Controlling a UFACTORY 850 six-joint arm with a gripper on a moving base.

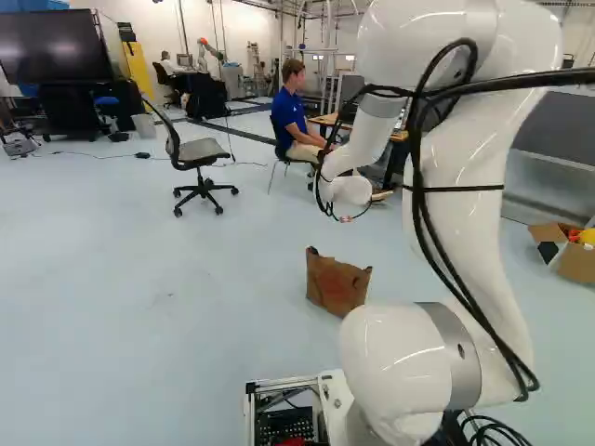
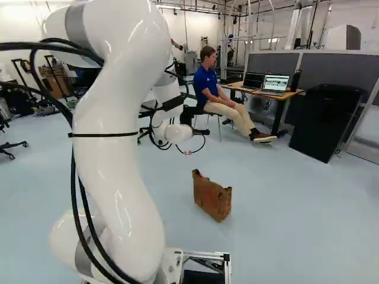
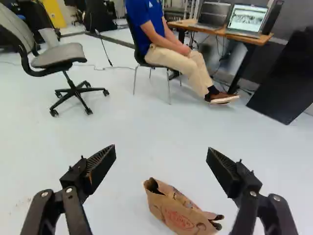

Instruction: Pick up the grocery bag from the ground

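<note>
Wrist view, gripper: The gripper was released, its two fingers spread wide on opposite sides with nothing clasped between them.
Grocery bag: The brown paper bag stood on the floor ahead of the gripper, seen through the gap between the fingers – neither finger touched it. Its top gaped partly open, one upper corner poked up, and reddish print marked the side.
Bag from the base: In the left base view it stood a little right of the middle, beyond the arm's lowest joint; in the right base view it was to the right of the arm, well apart from the furniture.
Arm: The white arm rose from its joint and bent over at the top, its wrist end hanging above the floor, with black cables strapped along it.
Office chair: A wheeled chair with a grey seat stood beyond the bag, towards the left of the left base view.
Desk: Two laptops sat open on a wooden-topped desk – a black panel stood near it.
Cardboard box: An open box with yellow and red things in it was on the floor at the right of the left base view.
</note>
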